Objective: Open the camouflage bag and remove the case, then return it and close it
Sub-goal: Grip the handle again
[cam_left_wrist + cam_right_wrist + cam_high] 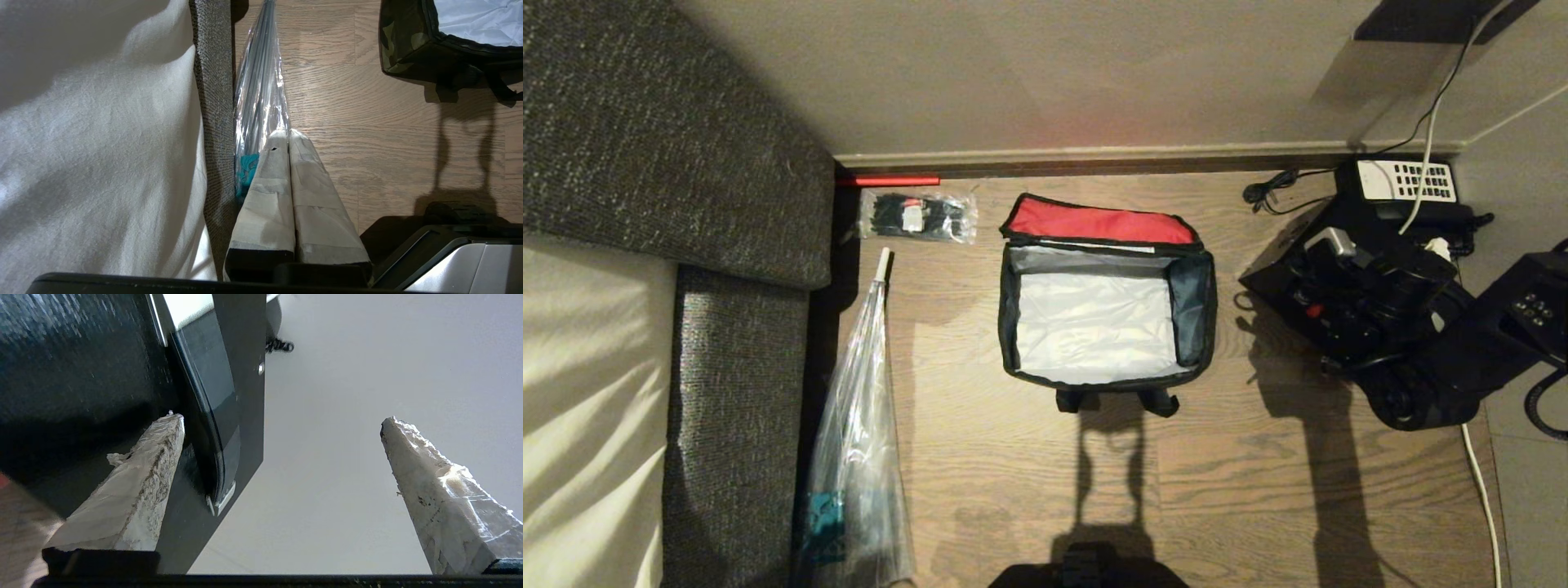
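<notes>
One bag [1107,318] sat unzipped — red lid flap back, pale lining bare — right gripper [282,424] spread wide, left gripper [288,136] pressed together.

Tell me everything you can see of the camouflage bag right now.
The camouflage bag stands upright on the wooden floor, near the wall, fully open. Its lid, lined in bright red, is folded back toward the wall. Inside shows only a pale, silvery, crinkled lining; nothing lies in it. The rim is edged in black, the outer side is camouflage cloth in the left wrist view, and two black strap ends stick out at the near side. Neither gripper touches it.
</notes>
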